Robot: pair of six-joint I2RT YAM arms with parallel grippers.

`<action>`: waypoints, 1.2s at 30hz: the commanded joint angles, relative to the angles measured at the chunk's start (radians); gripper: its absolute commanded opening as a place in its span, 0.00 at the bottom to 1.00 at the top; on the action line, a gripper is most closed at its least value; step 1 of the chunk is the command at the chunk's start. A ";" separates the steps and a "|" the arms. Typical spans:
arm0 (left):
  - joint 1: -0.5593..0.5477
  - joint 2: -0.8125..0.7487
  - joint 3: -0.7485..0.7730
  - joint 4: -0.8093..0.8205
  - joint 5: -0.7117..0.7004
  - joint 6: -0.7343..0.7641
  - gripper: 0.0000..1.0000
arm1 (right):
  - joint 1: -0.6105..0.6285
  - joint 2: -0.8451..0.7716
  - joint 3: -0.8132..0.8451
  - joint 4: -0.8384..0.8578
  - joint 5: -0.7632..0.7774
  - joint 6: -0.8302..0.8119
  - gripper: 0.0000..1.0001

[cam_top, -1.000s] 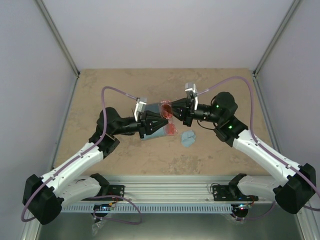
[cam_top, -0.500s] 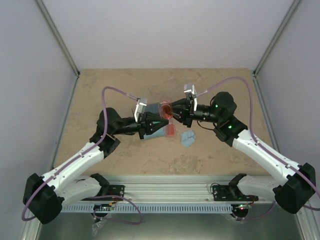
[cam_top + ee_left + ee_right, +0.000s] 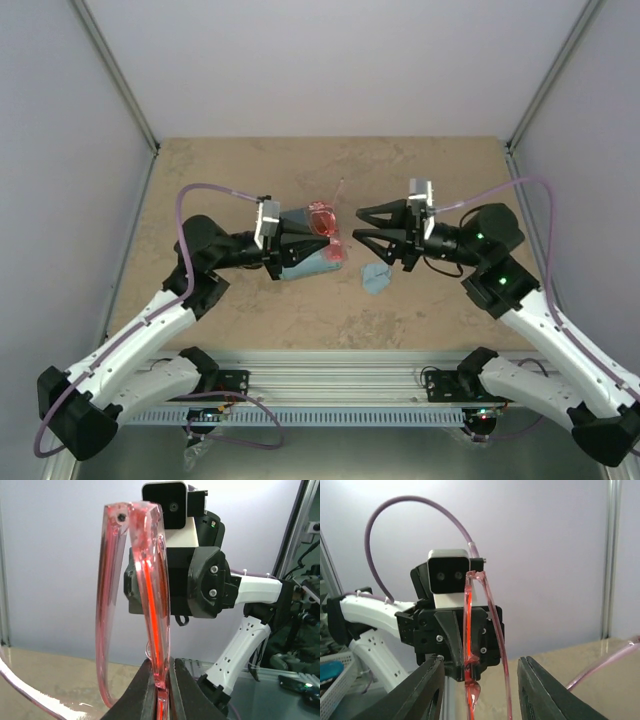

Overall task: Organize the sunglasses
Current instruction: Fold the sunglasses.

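While left gripper [image 3: 330, 235] pinches the red sunglasses [image 3: 322, 218] high above the case [image 3: 300, 266], right gripper [image 3: 362, 228] hangs beside those glasses, jaws apart, empty | left wrist: jaws clamped on edge-on frame | right wrist: glasses stand beyond the spread jaws, untouched | judged light, springy, slick, brittle; grip bridge or hinge, not lens

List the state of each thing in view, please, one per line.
red sunglasses, lifted off the table, clamped in the left gripper
left gripper, shut on the red sunglasses
right gripper, open, holding nothing
light blue cloth, crumpled on the table
case, on the table, lid hidden
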 commanded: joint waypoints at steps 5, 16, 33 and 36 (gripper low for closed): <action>0.002 0.046 0.152 -0.078 0.173 0.255 0.00 | 0.023 0.112 0.178 -0.170 0.161 -0.008 0.36; 0.002 0.059 0.215 -0.243 0.067 0.420 0.00 | 0.071 0.111 0.162 -0.161 -0.053 -0.101 0.37; 0.002 0.010 0.205 -0.276 0.042 0.448 0.00 | 0.071 0.093 0.092 -0.292 0.608 0.075 0.40; 0.002 0.009 0.203 -0.282 0.048 0.453 0.00 | 0.072 0.149 0.134 -0.321 0.581 0.070 0.40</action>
